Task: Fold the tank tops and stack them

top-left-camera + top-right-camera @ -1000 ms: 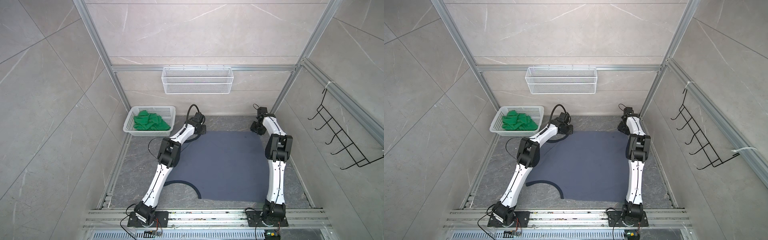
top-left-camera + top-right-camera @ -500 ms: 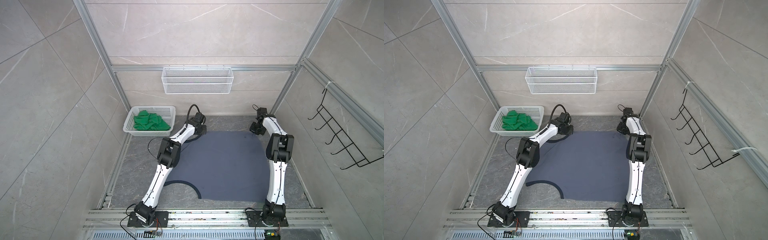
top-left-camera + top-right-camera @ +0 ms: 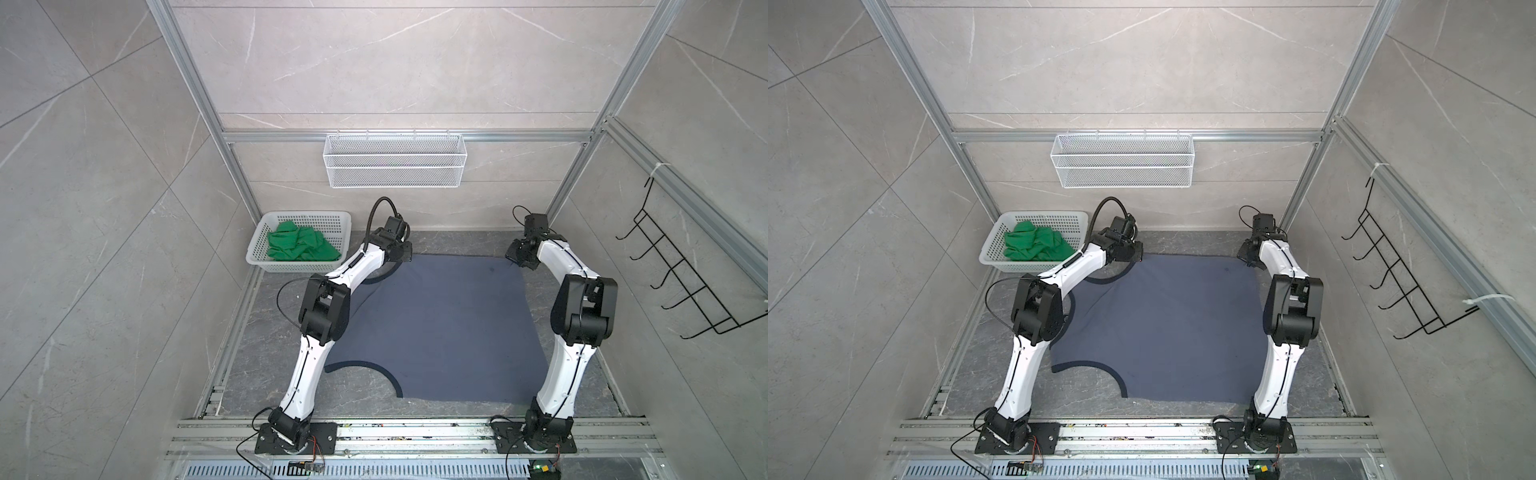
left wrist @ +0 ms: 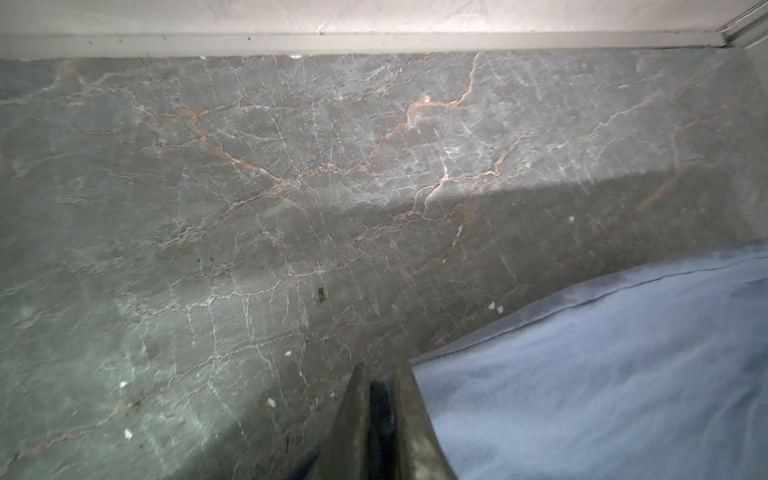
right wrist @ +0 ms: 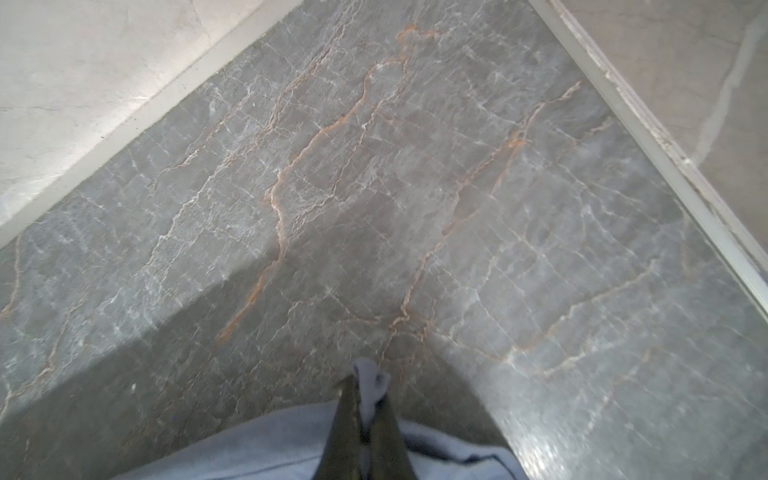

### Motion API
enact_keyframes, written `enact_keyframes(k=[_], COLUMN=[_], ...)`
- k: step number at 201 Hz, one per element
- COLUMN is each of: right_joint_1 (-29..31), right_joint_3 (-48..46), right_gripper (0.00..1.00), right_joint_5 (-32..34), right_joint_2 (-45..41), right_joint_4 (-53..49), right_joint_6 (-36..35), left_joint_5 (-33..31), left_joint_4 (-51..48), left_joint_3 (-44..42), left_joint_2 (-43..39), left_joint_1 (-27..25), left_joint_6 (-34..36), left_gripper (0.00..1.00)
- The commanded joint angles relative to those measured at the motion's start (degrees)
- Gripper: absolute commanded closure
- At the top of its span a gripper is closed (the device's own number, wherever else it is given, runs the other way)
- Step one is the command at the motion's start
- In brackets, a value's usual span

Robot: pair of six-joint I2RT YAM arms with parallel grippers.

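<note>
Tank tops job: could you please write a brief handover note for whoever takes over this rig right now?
Left gripper: shut, pinching the slate-blue tank top at its far left corner.
Right gripper: shut on its far right corner.
That top's far edge is lifted, the rest lies spread on the table; the green tank top sits crumpled in the white basket.
Done: both far corners gripped, nothing folded.
Left: fold both tops, then stack them.

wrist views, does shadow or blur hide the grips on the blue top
Left wrist view: shadow band crosses the tabletop, left fingers dark and soft, pinched trim of the slate-blue tank top unclear. Right wrist view: shadow wedge, yet cloth tuft between right fingers shows clearly.
</note>
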Motion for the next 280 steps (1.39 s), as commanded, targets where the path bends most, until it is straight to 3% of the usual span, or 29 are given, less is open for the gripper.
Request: enact_keyframes(k=[1,100,180,218,280], right_joint_1=[-0.6,-2.7,-6.7,-9.2,-9.2], right_joint_3=[-4.2,-25.3,-43.0,-46.3,-52.6], right_gripper=[0.96,0.95,0.95,0.95,0.9], right_joint_5=[-0.9,-7.1,-3.1,-5.7,-6.4], right_joint_2=[-4.4,-18.8,-32.6,-34.4,-37.8], right_joint_4=[4.6,10.9,12.7,14.7,17.0], right_joint_6=[1.7,7.7,10.2,11.0,12.1], left_joint_5=[-1.1,-4.2,-5.2,-7.4,-9.3], left_joint_4=[3.8,11.8,17.5,18.7,21.9], left_joint_3=[-3.8,-27.5,-45.5,-50.4,-56.9], left_joint_2=[-6.8,-21.2,-31.5,-34.0,-34.7], left_joint_1=[-1.1,-4.9,-9.1,-12.1,-12.7], left_joint_6=[0.9,-1.2,-3.2,-4.2,-8.4], left_gripper=[1.0,1.0,1.0,1.0,0.95])
